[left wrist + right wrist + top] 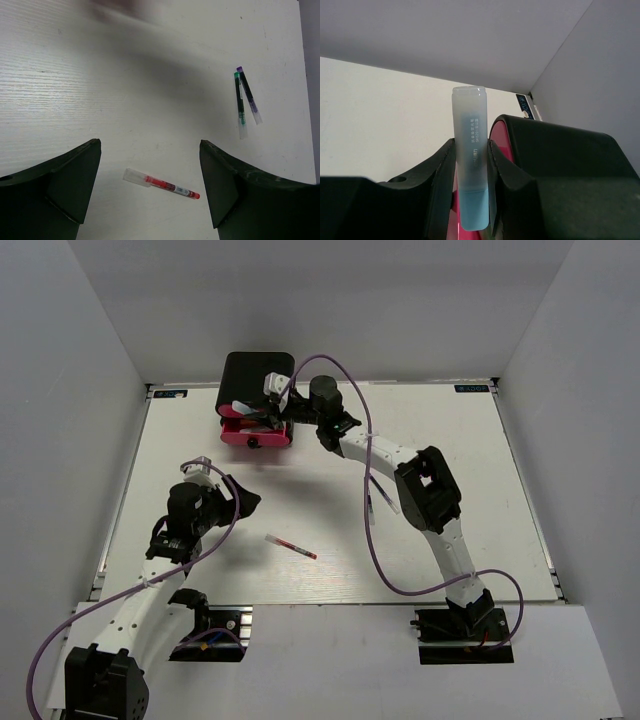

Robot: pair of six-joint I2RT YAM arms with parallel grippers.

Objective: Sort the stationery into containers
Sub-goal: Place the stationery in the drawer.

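The black cabinet (255, 372) stands at the table's far edge with a pink drawer (256, 434) pulled out and some items in it. My right gripper (274, 392) hangs over that drawer, shut on a light-blue highlighter (469, 112) that stands upright between the fingers (440, 165). The cabinet (560, 150) and a pink drawer front (498, 134) show just behind it. My left gripper (149, 146) is open and empty above the table. A red-and-clear pen (161, 183) lies below it, also visible from the top (291, 547).
Two thin pens, one green (240, 105) and one purple (249, 96) (378, 498), lie side by side right of the red pen, partly under my right arm. Grey walls enclose the white table (450, 440).
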